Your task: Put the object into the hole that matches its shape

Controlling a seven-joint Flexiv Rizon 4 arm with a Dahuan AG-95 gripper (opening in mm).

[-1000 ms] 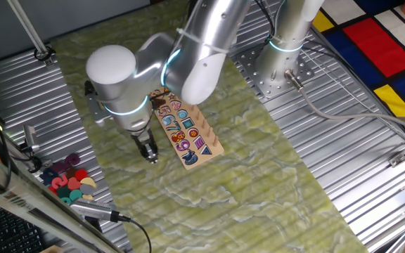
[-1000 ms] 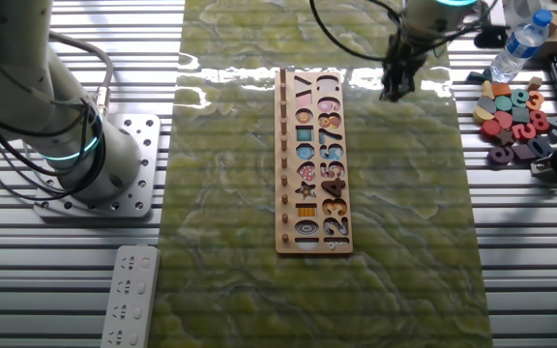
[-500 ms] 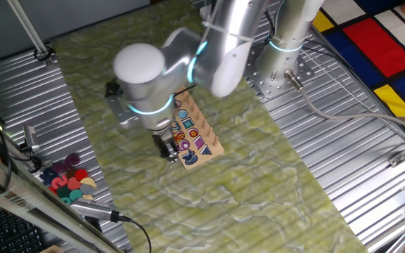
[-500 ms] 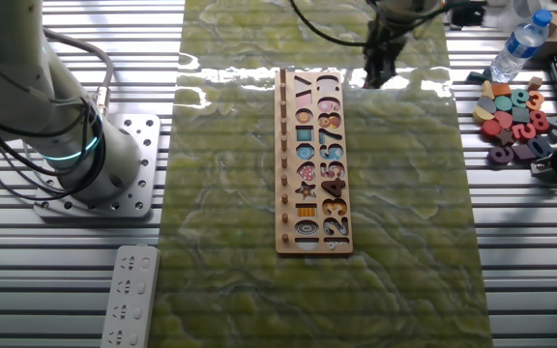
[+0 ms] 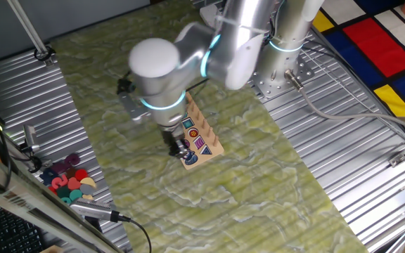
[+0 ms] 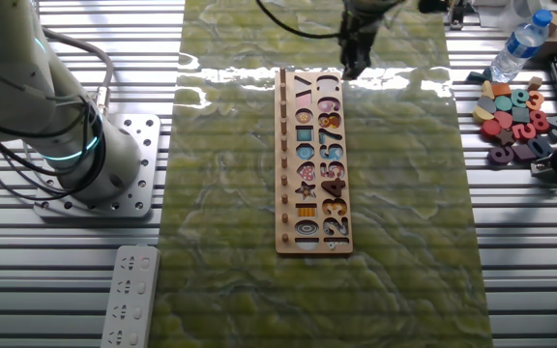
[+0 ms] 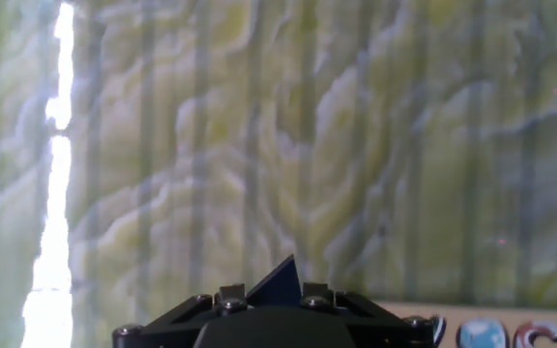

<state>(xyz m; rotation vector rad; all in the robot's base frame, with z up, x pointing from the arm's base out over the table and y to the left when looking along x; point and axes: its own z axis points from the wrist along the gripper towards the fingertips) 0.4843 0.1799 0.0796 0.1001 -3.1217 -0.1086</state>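
Over board [image 6: 312, 159] far end, gripper [image 6: 352, 66] hangs beside its edge, jaws pinching triangle [image 7: 280, 282], dark tip poking out in hand view. Triangle hole [image 5: 204, 148] sits just right of gripper in one fixed view. Loose pieces [image 6: 511, 114], bottle [image 6: 520, 45] well apart at surface [image 6: 404, 222] side. Green mat bare around board.
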